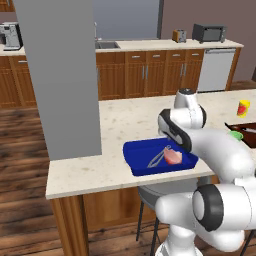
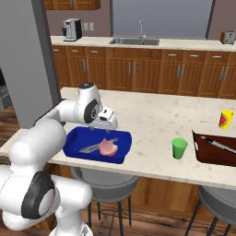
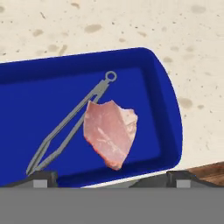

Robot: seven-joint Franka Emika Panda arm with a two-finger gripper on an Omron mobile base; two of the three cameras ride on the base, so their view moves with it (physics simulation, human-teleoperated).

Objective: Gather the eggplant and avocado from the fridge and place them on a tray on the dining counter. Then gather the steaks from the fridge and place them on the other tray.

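One pale pink steak (image 3: 111, 133) lies in the blue tray (image 3: 43, 100) on the dining counter (image 2: 152, 115), its edge over grey tongs (image 3: 70, 127). My gripper (image 3: 111, 179) hangs open a little above the tray with nothing between its fingers. From the right base the gripper (image 2: 102, 128) hovers over the tray (image 2: 76, 140) just behind the steak (image 2: 108, 148). The left base view has the steak (image 1: 174, 157) in the tray (image 1: 137, 162) beside my forearm. The brown tray (image 2: 216, 154) sits at the counter's right end. Eggplant, avocado and fridge are out of view.
A green cup (image 2: 179, 148) stands between the two trays, and a yellow container (image 2: 225, 119) behind the brown one. A tall grey slab (image 1: 60, 75) rises at the counter's left end. Grey stools (image 2: 103, 177) sit under the near edge. The wall counter with sink (image 2: 136, 41) runs behind.
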